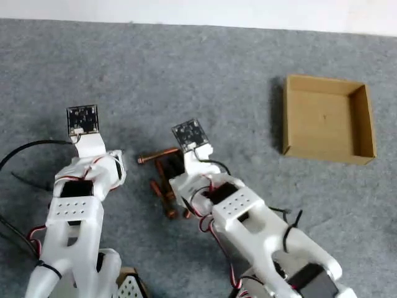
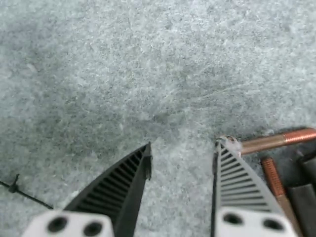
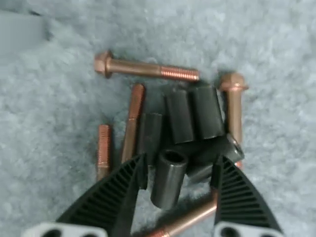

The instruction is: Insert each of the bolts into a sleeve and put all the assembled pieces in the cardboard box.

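Left gripper (image 2: 182,148) hangs low over the grey mat (image 1: 186,62), jaws part open, nothing but bare mat in the gap. One fingertip (image 2: 224,148) sits just beside the end of the long bolt (image 2: 276,141); whether they touch, hard to say. Over to the right gripper (image 3: 180,163), and it is right above the pile: jaws apart, straddling a black sleeve (image 3: 168,180) that lies tilted with its open bore facing up. There is a gap at each finger, so the sleeve is between them, not clamped. Beyond it the other sleeves (image 3: 180,117) crowd together, two of them side by side, one more lying against the straddled one. Copper bolts (image 3: 131,128) lie around them: the long bolt crosswise at the pile's far edge, one with its hex head up beside the paired sleeves, two thin shanks close together on the other side, another shank passing under the right gripper's fingers. In the high view the pile sits between the two arms, partly under the right one. The box (image 1: 319,121) stands on the mat well apart from the pile, out on the right arm's side, open top up, brown floor in plain sight.
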Tool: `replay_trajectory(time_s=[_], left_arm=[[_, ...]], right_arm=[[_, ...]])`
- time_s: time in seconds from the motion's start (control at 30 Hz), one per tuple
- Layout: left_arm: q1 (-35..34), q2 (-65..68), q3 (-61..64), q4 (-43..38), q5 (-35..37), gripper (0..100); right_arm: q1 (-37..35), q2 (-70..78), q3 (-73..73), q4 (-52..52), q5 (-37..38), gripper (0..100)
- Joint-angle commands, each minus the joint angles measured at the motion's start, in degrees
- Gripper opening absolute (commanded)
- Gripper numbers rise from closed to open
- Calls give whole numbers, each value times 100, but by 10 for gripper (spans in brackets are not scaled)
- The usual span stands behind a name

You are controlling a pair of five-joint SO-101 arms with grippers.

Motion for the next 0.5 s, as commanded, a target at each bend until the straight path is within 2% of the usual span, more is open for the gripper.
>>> replay_trajectory(time_s=[0.0, 0.13, 0.47], left_arm=[[-48, -13, -40, -114, 44, 199], [-48, -4, -40, -114, 44, 199], [-48, -4, -40, -114, 44, 199]], right_arm=[[-13, 215, -347, -189, -123, 198], [4, 435, -347, -163, -114, 198], [629, 532, -312, -145, -132, 198]])
